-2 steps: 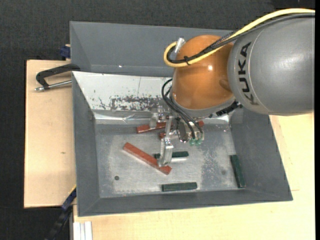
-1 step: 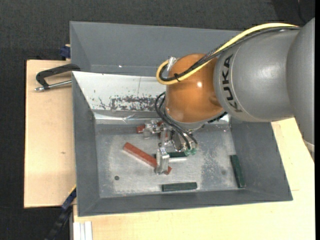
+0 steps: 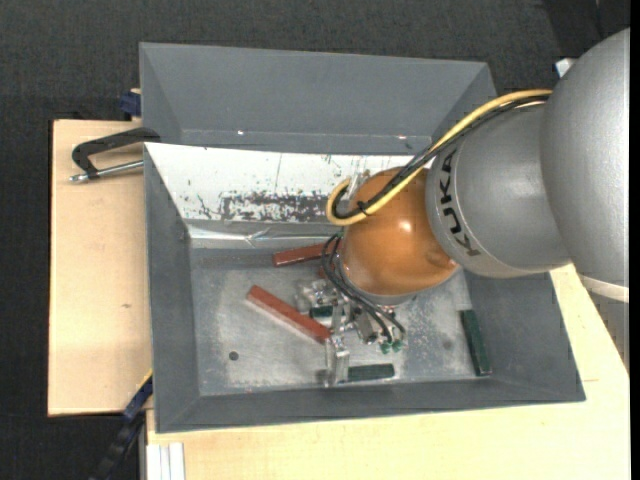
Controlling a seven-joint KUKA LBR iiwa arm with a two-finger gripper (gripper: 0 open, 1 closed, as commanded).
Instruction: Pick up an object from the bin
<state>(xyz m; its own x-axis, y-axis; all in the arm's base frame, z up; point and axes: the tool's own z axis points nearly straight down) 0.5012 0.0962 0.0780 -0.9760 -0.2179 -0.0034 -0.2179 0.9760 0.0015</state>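
Hand (image 3: 338,366) low over speckled floor (image 3: 235,356) of grey bin (image 3: 166,298), dark carpet (image 3: 300,8) beyond.

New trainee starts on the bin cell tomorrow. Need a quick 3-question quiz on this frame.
1. True or false: the end effector is over the cluster of things in the middle of the bin.
2. Multiple choice: what lies alone by the bin's right wall? A) a red stick B) a dark green bar C) a blue ball
3. Short answer: how many reddish sticks lie in the bin?

Key:
1. True.
2. B.
3. Two: the long reddish stick lying slantwise mid-bin, and the short reddish stick nearer the back wall.
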